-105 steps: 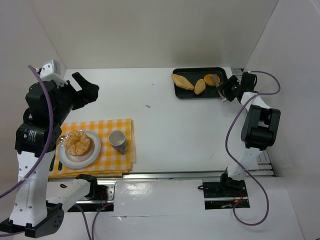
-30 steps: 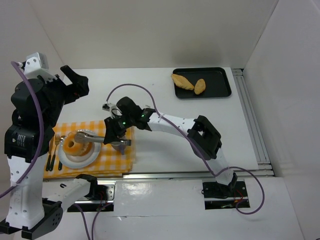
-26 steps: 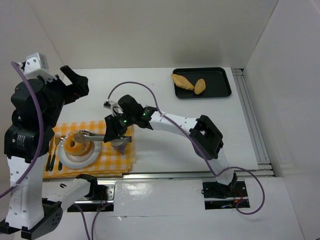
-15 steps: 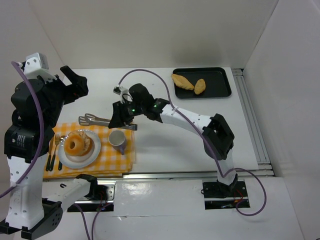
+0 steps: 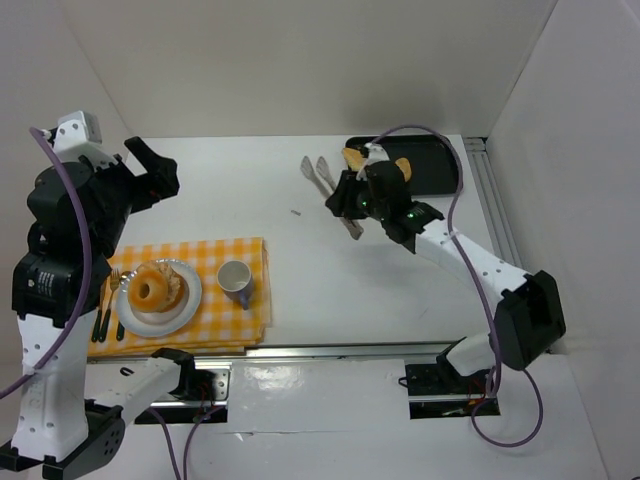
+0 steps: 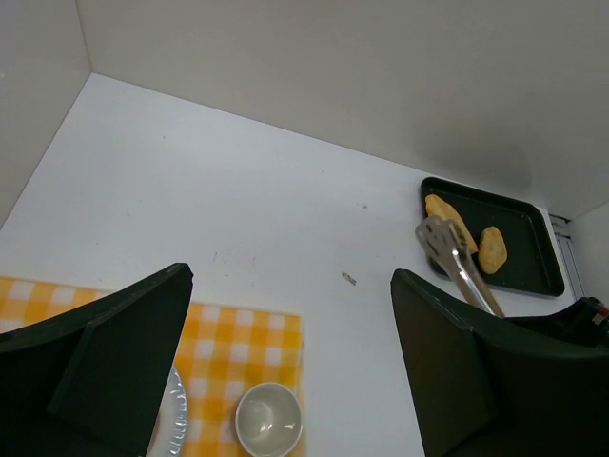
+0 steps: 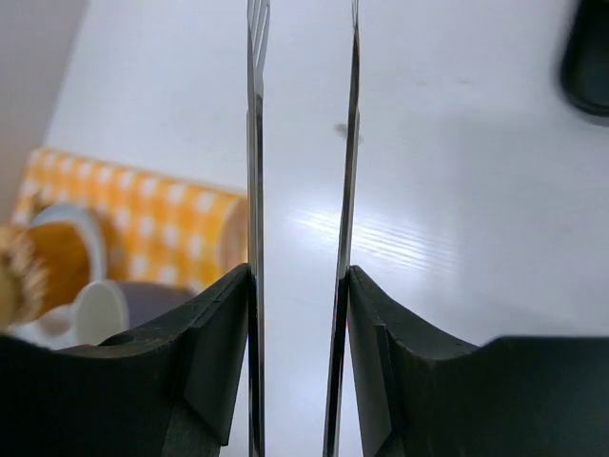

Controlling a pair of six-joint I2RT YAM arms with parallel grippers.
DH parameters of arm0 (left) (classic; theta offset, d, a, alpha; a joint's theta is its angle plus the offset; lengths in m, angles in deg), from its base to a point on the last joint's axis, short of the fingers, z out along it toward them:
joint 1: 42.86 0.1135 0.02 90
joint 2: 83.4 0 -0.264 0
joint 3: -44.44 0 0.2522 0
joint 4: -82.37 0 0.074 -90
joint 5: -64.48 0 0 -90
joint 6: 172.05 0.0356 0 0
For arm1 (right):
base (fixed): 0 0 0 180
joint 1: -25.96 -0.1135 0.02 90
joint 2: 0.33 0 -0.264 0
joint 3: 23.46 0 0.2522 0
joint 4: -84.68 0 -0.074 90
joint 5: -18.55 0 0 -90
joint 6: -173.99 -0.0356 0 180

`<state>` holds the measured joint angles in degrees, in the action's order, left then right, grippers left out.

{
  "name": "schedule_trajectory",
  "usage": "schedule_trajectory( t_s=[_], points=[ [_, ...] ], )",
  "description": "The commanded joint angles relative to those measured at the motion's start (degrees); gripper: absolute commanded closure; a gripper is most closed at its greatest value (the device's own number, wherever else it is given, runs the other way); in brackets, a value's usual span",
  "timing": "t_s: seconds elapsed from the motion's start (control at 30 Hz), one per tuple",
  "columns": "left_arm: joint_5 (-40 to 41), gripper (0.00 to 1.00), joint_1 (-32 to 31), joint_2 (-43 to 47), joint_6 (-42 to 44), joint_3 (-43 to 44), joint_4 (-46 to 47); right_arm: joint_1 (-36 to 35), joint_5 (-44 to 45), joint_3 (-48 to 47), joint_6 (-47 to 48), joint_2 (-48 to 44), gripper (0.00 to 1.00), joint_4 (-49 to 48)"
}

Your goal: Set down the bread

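A round ring-shaped bread (image 5: 155, 288) lies on a white plate (image 5: 186, 308) on the yellow checked cloth (image 5: 220, 250). My right gripper (image 5: 350, 198) is shut on metal tongs (image 5: 322, 180), whose blades stand apart and empty above the table, just left of the black tray (image 5: 440, 165). Two breads (image 6: 447, 214) (image 6: 492, 246) lie in the tray (image 6: 519, 228). In the right wrist view the gripper (image 7: 298, 276) clamps the tongs (image 7: 255, 143). My left gripper (image 5: 150, 170) is open and empty, raised at the far left; the left wrist view (image 6: 290, 276) shows it too.
A small cup (image 5: 235, 277) stands on the cloth right of the plate, also in the left wrist view (image 6: 269, 419). A fork and knife (image 5: 105, 305) lie left of the plate. White walls close the table at the back and sides.
The tongs released the round bread on the plate. My right arm then swung the empty tongs up and to the right, from the plate to beside the tray. The left arm barely moved.
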<state>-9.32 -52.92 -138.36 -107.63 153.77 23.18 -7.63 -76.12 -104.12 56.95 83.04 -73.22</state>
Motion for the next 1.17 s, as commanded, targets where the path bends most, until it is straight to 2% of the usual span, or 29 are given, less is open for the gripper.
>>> schedule_trajectory(
  t_s=[0.0,0.13,0.3,0.37,0.4,0.53,0.63,0.8,0.97,1.13],
  points=[
    [-2.5,0.01,-0.2,0.0,1.1,-1.7,1.7,0.6,13.2,5.0,2.0,-3.1,0.50,1.5],
    [-6.7,0.01,-0.2,-4.9,0.5,-1.7,-2.3,1.2,18.6,12.9,2.0,-3.1,0.49,-1.3],
    [-13.2,0.01,-0.2,-9.7,0.0,-2.9,-4.3,-0.9,23.5,16.9,2.0,1.0,0.49,-5.4],
    [-14.4,0.00,-0.2,-10.6,-0.6,-4.8,-4.3,-1.5,23.5,16.9,1.4,2.8,0.44,-5.4],
    [-15.7,0.00,-0.2,-11.1,-0.6,-5.4,-3.7,-1.5,23.5,16.9,1.4,3.5,0.29,-4.7],
    [-16.4,0.00,-0.2,-11.1,-0.6,-6.7,-3.2,-1.5,24.3,11.4,-0.2,3.2,0.00,0.4],
    [-16.4,0.00,-0.2,-11.1,-0.6,-6.7,-2.6,-0.5,27.8,4.9,-1.2,1.5,0.00,7.5],
    [-16.4,0.00,-0.2,-10.6,-0.1,-6.7,-2.6,6.9,31.4,-2.5,-3.5,-1.5,0.00,18.2],
    [-15.9,0.00,-0.2,-10.6,0.4,-6.7,-2.6,14.8,28.8,1.5,-4.1,-6.5,0.00,18.2],
    [-15.9,0.00,-0.2,-10.6,0.4,-8.4,-2.0,19.9,24.8,8.6,-5.6,-8.3,0.00,17.7]
  ],
)
